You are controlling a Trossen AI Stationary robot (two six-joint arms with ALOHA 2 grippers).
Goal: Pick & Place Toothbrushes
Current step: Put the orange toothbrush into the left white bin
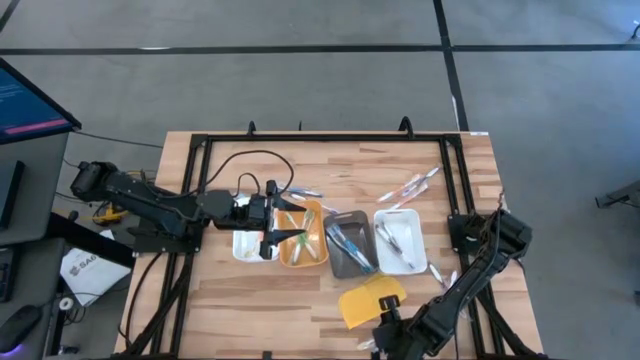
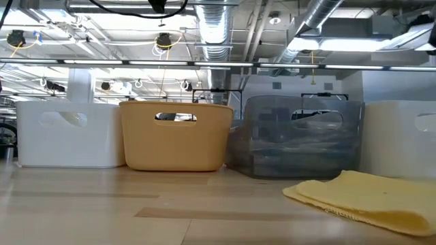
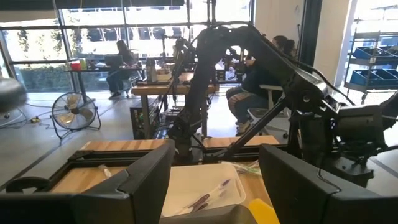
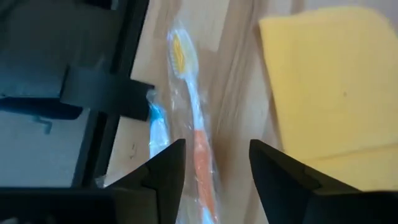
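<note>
At the table's near edge the right gripper (image 1: 385,330) hangs low beside the yellow pad (image 1: 372,298), its jaws parted around a wrapped orange toothbrush (image 4: 198,143) lying on the wood; whether the pads touch it cannot be told. The right wrist view alone shows a blue toothbrush (image 4: 157,124) just beside the orange one.

Behind the pad stand 4 trays in a row. The white tray on the right (image 1: 400,262) holds purple brushes, the grey tray (image 1: 343,262) blue ones, and the orange tray (image 1: 301,258) green ones. The left gripper (image 1: 283,227) hovers over the orange tray, fingers wide apart and empty, with the left white tray (image 1: 243,248) under the arm.

More loose toothbrushes (image 1: 412,186) lie at the far right.

The low view shows the trays' walls only, not their contents.
</note>
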